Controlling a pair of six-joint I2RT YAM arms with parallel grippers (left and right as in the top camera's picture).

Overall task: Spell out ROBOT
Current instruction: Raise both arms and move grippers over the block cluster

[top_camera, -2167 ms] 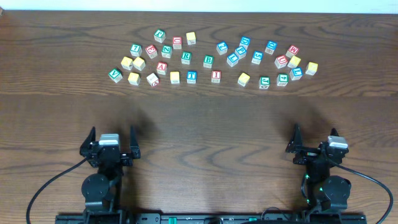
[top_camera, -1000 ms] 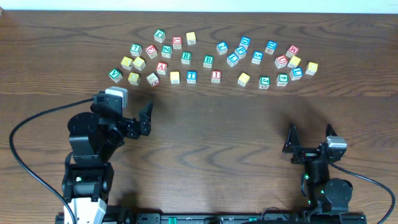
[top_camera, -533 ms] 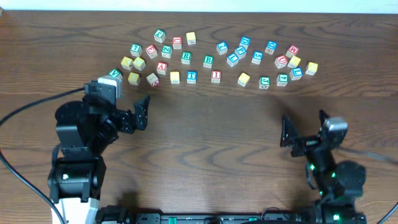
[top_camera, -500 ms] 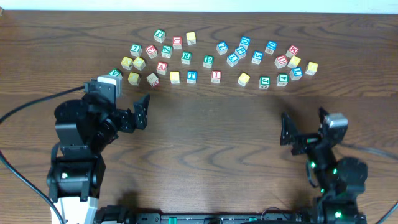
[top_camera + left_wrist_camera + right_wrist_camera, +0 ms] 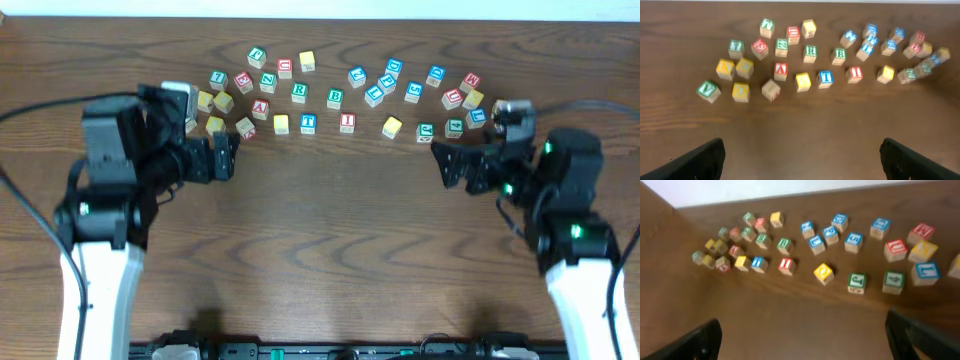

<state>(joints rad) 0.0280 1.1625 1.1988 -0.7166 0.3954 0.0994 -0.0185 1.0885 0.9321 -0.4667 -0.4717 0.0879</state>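
Left gripper (image 5: 801, 146): fingers spread wide, nothing between them; hangs over the table (image 5: 330, 230) on the near side of the scatter, facing its left half.
Right gripper (image 5: 802, 322): also spread and empty, facing the right half.
R cube (image 5: 810, 53): green letter, middle row; B cube (image 5: 839, 54) is near on its right, red A cube (image 5: 780, 70) off its front-left corner.
T cube (image 5: 825, 78): blue letter, front row; yellow cube (image 5: 803, 81) just beside it on the left, red I cube (image 5: 855, 73) near on the right.
Second yellow cube (image 5: 885, 73): front row, further right; likely the right arm's pick. The yellow faces' letters are too faint to read.
Step in hand: by my reckoning, the reach for R as first letter.
Doing it well: come straight down, fingers square to R's faces and set into the gaps either side, so B is not nudged. Place it well left on bare wood, leaving room for four more.
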